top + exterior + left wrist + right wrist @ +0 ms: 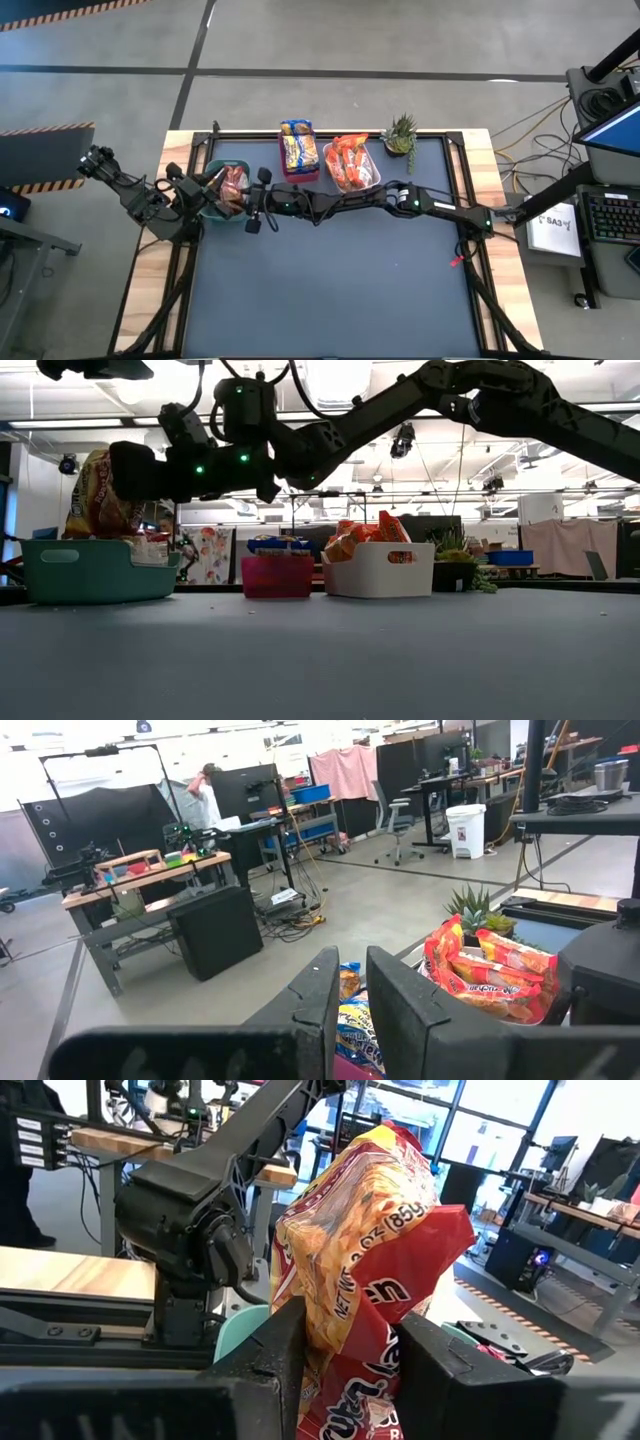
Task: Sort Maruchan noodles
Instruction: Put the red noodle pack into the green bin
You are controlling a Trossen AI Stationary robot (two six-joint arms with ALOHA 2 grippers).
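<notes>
Currently: right gripper [345,1355] clenched on one red-orange Maruchan noodle packet [375,1250], held upright above the green bin [95,570], with the left gripper [345,1010] close beside it, fingers nearly together and holding nothing. Risk: packet pinched only around its middle, so likely to flop or snag the bin rim on release and land on the table; possible contact with the neighbouring left arm. Remaining packets farther off, in the red bin [298,172] and white bin [352,182].

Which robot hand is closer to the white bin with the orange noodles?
Right. The right gripper is over the green bin, gripping a noodle packet; the left gripper sits farther from the white bin.
</notes>
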